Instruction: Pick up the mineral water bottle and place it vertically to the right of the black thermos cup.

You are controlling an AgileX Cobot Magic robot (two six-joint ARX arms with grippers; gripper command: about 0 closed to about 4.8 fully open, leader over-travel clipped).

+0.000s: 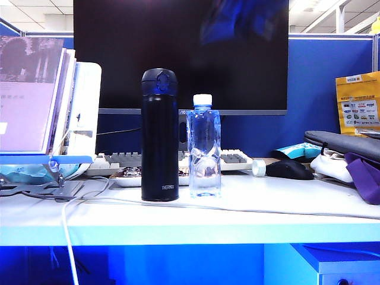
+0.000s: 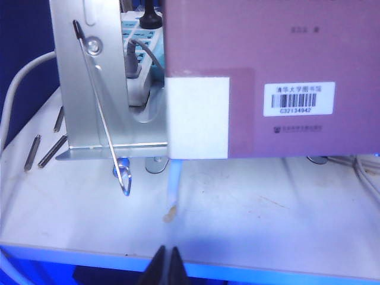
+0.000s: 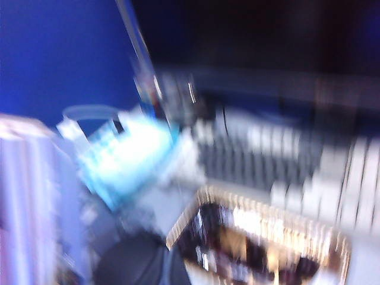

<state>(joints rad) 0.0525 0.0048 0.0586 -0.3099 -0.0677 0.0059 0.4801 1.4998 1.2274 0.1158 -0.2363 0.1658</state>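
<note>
- The surface [image 1: 267,205] ran bare along its front edge, with open room right of the mineral water bottle [image 1: 203,148] up to a dark mouse [image 1: 289,170].
- The black thermos cup [image 1: 160,135] stood upright near that edge; the bottle stood upright just to its right, clear, crinkled, white-capped.
- The left end effector [image 2: 167,267] hung pinched together over the surface's edge by a book [image 2: 279,71].
- The right end effector was closed, at the bottom of the blurred wrist picture.

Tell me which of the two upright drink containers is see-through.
The mineral water bottle with the white cap, standing right of the opaque, taller black thermos cup.
</note>
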